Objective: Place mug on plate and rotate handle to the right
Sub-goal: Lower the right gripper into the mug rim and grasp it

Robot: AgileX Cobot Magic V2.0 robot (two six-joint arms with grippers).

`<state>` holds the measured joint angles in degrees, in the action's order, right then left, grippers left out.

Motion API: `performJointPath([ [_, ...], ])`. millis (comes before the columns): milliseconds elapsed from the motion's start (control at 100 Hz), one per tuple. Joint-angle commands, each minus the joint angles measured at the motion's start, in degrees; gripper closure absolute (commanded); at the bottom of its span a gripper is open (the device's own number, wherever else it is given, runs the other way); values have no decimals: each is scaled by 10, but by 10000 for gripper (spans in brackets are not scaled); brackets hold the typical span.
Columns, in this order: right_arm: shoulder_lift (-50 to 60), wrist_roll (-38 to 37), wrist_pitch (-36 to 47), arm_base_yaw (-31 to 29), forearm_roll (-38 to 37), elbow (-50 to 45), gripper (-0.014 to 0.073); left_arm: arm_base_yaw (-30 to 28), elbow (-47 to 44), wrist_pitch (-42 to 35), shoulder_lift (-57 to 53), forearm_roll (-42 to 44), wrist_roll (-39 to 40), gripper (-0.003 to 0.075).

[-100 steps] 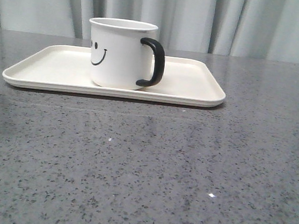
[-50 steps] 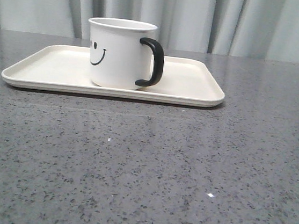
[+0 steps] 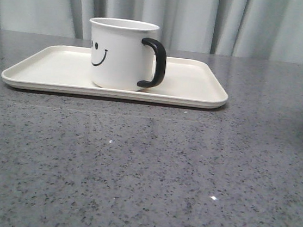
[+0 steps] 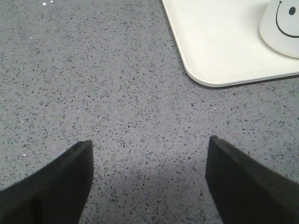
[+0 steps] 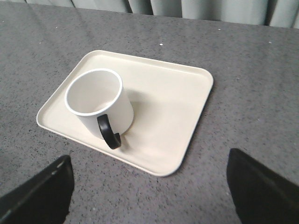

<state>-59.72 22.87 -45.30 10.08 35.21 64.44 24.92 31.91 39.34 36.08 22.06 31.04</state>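
Both jaws gape empty; mug point(image 3: 122, 54) stands upright on plate point(image 3: 47, 69), handle point(image 3: 154, 63) pointing right.

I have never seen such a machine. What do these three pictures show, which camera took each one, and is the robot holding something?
It is a robot with two arms. One picture looks forward over the grey table. The other two come from cameras on the wrists; the dark shapes there are the open left gripper and open right gripper. Neither holds anything. On the table lies a cream plate, and on it stands a white mug with a smiley face. Its black handle points right in the forward view.
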Motion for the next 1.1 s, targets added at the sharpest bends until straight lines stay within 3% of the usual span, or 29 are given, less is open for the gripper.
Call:
performJointPath([
  [0,-46,8,45,33,10,56,-62,4,16,-37,0,11,7,229],
  [240,-199,-6,76,126,-26,151,-62,4,16,-37,0,11,7,229],
  [660,-358,-199,79,201,-223,306,-62,4,16,-37,0,11,7,229],
  [1090,-423,-229,96,213,-233,311,-62,4,16,-37,0,11,7,229],
])
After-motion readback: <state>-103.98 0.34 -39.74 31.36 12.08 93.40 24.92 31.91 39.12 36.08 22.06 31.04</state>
